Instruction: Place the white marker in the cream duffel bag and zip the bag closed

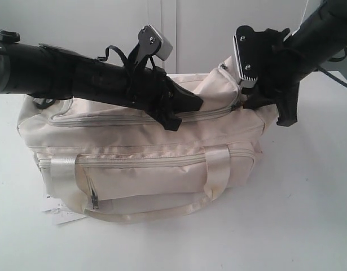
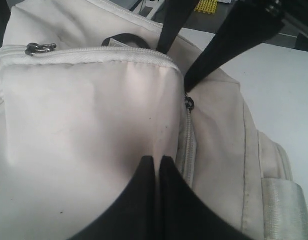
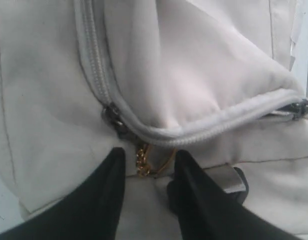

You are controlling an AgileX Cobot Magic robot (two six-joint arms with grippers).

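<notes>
The cream duffel bag (image 1: 139,147) sits across the middle of the white table (image 1: 297,214). Bare tabletop lies open along the lower edge and the whole right side of the exterior frame, while the bag's rear edge stands close to the pale wall behind. Both black arms reach in from the upper corners and meet over the bag's top panel. The left gripper (image 2: 156,159) has its fingers pressed together on the cloth at the centre; a crease runs up from the tips, though it is unclear whether any fabric is caught between them. The right gripper (image 3: 149,152) is at the bag's right end with its fingers spread and nothing clamped between the pads. It straddles the gold clasp (image 3: 142,161), just below the curved top zipper (image 3: 194,132), whose teeth are parted between the two sliders. A small paper tag (image 1: 57,212) pokes out at the lower left corner. The white marker is out of sight in all three views
</notes>
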